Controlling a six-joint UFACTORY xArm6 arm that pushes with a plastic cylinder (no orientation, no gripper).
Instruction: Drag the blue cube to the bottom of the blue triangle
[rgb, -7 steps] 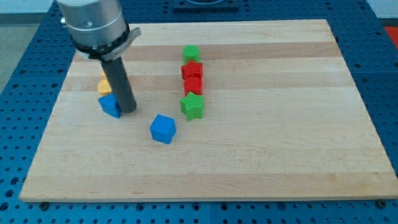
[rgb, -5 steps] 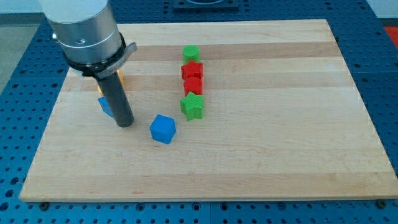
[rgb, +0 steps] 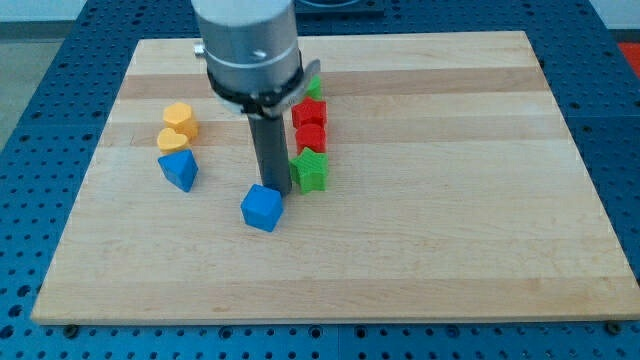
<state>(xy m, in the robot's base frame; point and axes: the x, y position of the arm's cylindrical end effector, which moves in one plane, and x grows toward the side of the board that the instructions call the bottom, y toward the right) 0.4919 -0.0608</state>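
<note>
The blue cube (rgb: 262, 208) lies on the wooden board (rgb: 420, 220), left of centre. The blue triangle (rgb: 179, 169) lies further to the view's left and slightly higher. My tip (rgb: 275, 190) stands at the cube's upper right edge, touching or nearly touching it, between the cube and the green star (rgb: 310, 171). The rod rises from there to the grey arm housing (rgb: 248, 45) at the view's top.
Two yellow blocks (rgb: 178, 126) sit just above the blue triangle. A column of blocks stands right of the rod: a green block (rgb: 314, 88) partly hidden by the arm, two red blocks (rgb: 310, 124), then the green star.
My tip has swung from beside the blue triangle rightward to the blue cube's upper right. The yellow blocks and the triangle are now uncovered. No block has visibly moved.
</note>
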